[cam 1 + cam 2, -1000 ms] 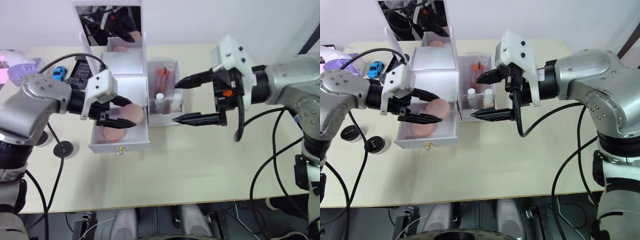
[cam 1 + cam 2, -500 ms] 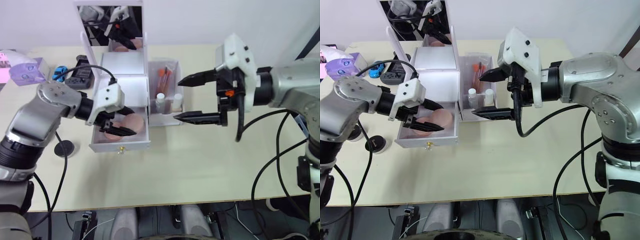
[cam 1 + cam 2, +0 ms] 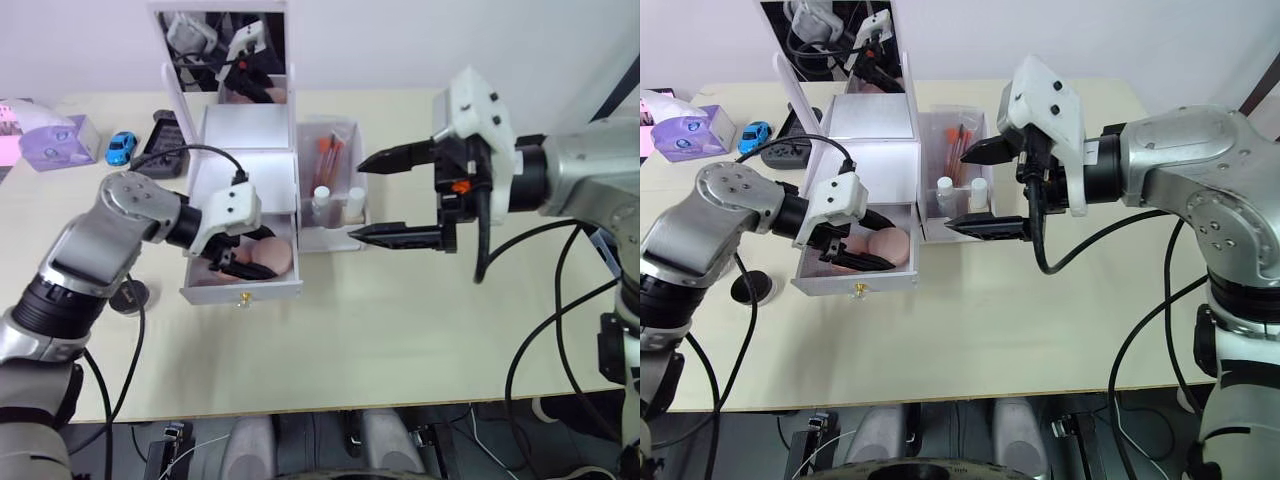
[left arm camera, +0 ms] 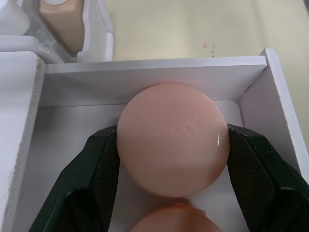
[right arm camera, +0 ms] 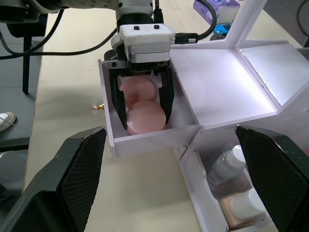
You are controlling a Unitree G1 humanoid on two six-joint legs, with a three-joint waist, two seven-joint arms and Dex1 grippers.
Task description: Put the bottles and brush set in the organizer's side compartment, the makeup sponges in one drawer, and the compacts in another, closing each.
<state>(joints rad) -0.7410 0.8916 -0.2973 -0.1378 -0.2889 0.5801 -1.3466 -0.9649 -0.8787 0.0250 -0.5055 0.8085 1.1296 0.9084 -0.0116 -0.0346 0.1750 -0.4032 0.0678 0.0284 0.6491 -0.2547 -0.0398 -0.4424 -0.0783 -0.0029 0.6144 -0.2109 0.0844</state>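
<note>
A round peach makeup sponge (image 4: pixel 173 145) rests low inside the open drawer (image 3: pixel 240 292) of the white organizer (image 3: pixel 245 130). My left gripper (image 3: pixel 252 256) is shut on it, one finger on each side. A second sponge (image 5: pixel 137 89) lies in the same drawer beside it. The side compartment (image 3: pixel 362 215) holds two bottles (image 3: pixel 320 200) and an orange-handled brush set (image 3: pixel 325 150). To the right of that compartment my right gripper (image 3: pixel 355 200) hovers open and empty. A black compact (image 3: pixel 130 293) lies on the table left of the drawer.
A mirror (image 3: pixel 222 50) stands up at the organizer's back. A purple pack (image 3: pixel 55 138), a blue toy car (image 3: pixel 120 146) and a black device (image 3: pixel 160 135) sit at the table's far left. Bare tabletop (image 3: pixel 380 330) lies in front of the organizer.
My left gripper has moved down and deeper into the drawer with the sponge still held. The right gripper has stayed nearly still.
</note>
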